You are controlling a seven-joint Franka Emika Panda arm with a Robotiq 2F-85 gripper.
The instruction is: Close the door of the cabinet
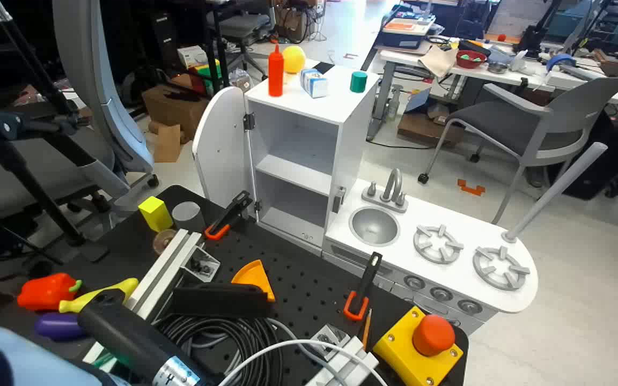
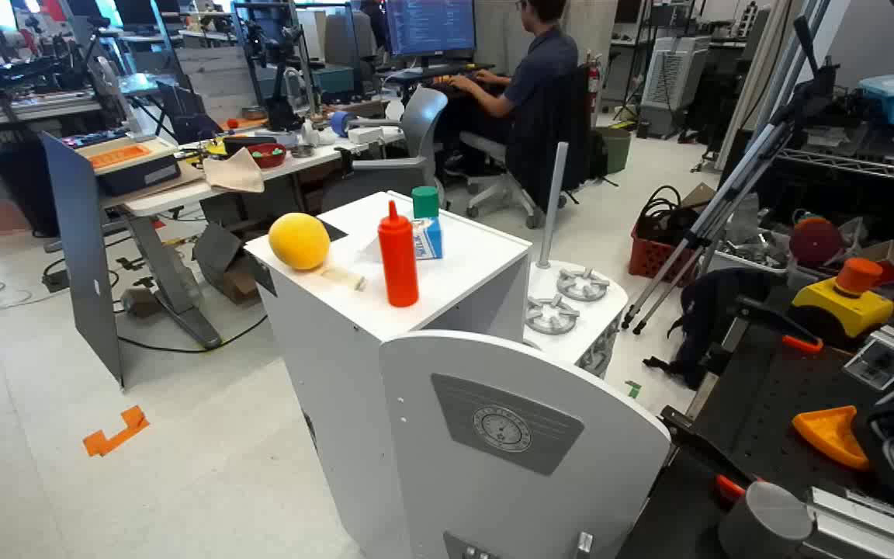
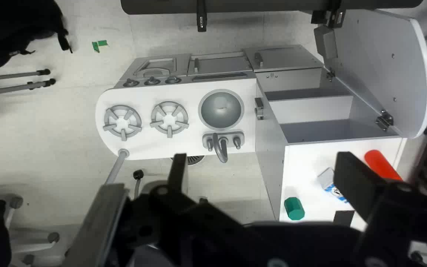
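The white door (image 1: 223, 145) stands swung wide open on its hinges at the side of the white cabinet (image 1: 353, 139), and the inner shelves show. In an exterior view the door's outer face (image 2: 571, 493) with its grey dial is seen, beside the cabinet's side wall (image 2: 330, 396). In the wrist view the door (image 3: 384, 66) is at the upper right and the cabinet's top (image 3: 302, 167) at the lower right. My gripper (image 3: 262, 157) is open, with nothing between its fingers. It is above the cabinet and counter, apart from the door. Its fingers are not seen in either exterior view.
A red bottle (image 1: 276, 74), a yellow ball (image 1: 294, 59), a carton (image 1: 314, 83) and a green cylinder (image 1: 358, 82) stand on the cabinet. The counter has a sink (image 1: 374, 226) and a tall post (image 1: 556, 190). A clamp (image 1: 229, 214) sits on the black table near the door's foot.
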